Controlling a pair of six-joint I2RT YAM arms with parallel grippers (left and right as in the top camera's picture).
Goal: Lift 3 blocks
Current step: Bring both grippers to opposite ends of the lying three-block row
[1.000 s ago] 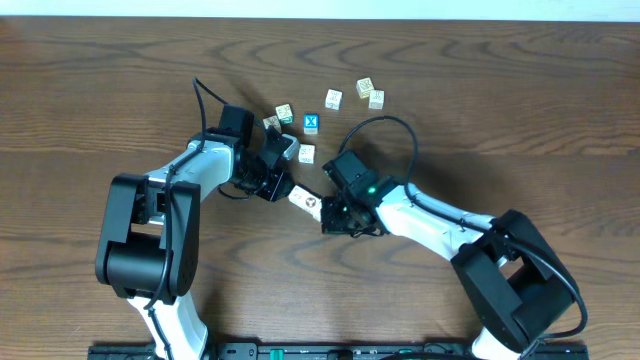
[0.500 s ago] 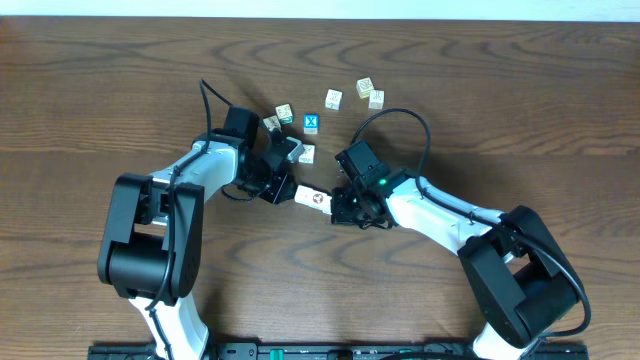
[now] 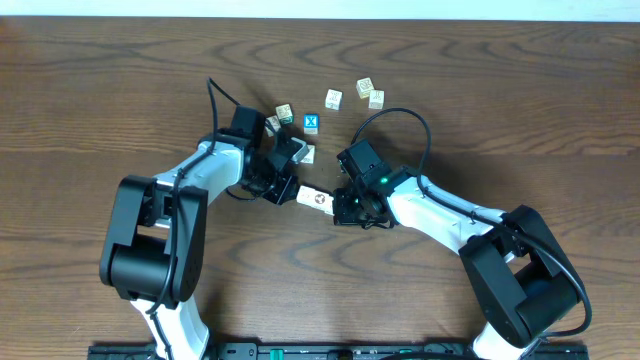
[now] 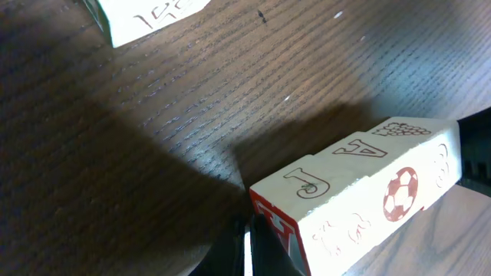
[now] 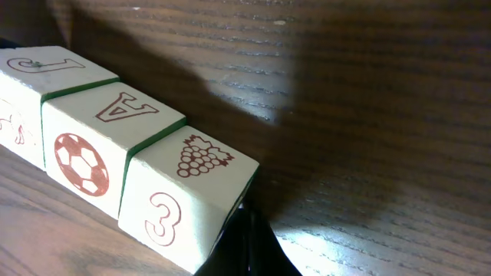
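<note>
Overhead: the three blocks (image 3: 312,197) form one short row, end to end, over the bench (image 3: 500,90). The left jaws press on the row's upper-left end and the right jaws on its lower-right end, both pairs closed tight. I cannot tell whether the row touches the bench. A blue cube with a white X (image 3: 311,123) lies apart, farther up

Left wrist: the row (image 4: 360,192) shows J, A and grapes on top, its red-lettered end against the closed jaws

Right wrist: the row (image 5: 115,146) meets the closed jaws with its end block, marked 3 on its long side

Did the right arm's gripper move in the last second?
Yes. The right gripper moved slightly up the picture, closer to the blue cube.
</note>
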